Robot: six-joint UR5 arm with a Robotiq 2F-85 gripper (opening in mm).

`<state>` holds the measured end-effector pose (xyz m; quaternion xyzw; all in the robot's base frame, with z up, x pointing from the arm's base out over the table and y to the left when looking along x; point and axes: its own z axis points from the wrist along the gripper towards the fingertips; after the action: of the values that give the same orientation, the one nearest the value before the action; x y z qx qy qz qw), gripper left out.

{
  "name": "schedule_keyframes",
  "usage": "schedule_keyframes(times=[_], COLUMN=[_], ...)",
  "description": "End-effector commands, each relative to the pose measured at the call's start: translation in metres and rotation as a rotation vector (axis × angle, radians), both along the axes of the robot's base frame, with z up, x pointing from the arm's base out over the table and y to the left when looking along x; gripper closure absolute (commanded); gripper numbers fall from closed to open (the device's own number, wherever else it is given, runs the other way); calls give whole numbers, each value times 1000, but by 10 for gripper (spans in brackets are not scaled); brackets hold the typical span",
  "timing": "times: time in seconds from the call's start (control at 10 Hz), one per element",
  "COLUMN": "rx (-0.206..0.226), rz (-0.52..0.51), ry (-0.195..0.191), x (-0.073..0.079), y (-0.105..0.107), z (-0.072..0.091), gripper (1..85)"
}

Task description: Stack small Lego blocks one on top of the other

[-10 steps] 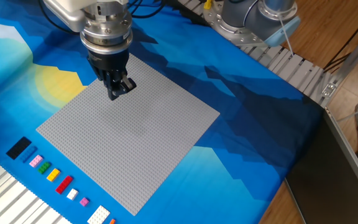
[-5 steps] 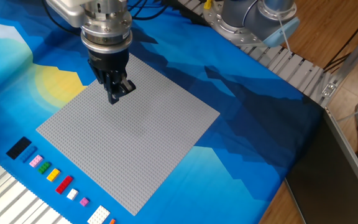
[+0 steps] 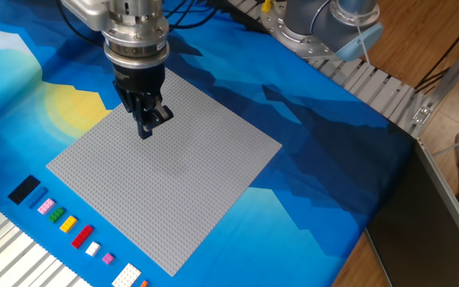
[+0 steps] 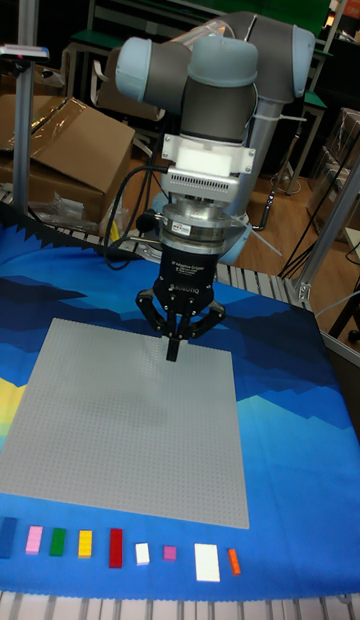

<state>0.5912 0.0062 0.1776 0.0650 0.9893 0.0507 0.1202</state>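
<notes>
Fixed view showed the pincer (image 3: pixel 145 126) pressed together and empty, while the tiny, light, stiff studded plastic bricks (image 3: pixel 70 226) likely wanted gripping across their smooth sides.

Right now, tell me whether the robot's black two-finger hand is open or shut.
Shut, and empty: in both views the black two-finger hand has its fingertips pressed together into one point above the large grey studded baseplate, nothing between them.
</notes>
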Motion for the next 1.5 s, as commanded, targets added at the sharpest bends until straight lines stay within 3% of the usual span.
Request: schedule_keyframes(times=[0.0,0.2,0.4,0.7,0.9,1.0,1.1,1.3,1.4], rx=[1,-11,-78,-92,-69,-108,-111,-105,-131], rz=[44,75,104,111,80,69,61,85,106], ry=[-3,10,5,-4,-13,2,17,98,83], x=[-5,-9,-5,0,2,-2,-5,-29,-29], y=[-2,-3,-15,-17,-13,-26,-28,-30,-38], z=[-2,-5,-5,-5,-4,-5,-6,-14,-19], gripper=[847,847,847,847,847,847,847,847,847])
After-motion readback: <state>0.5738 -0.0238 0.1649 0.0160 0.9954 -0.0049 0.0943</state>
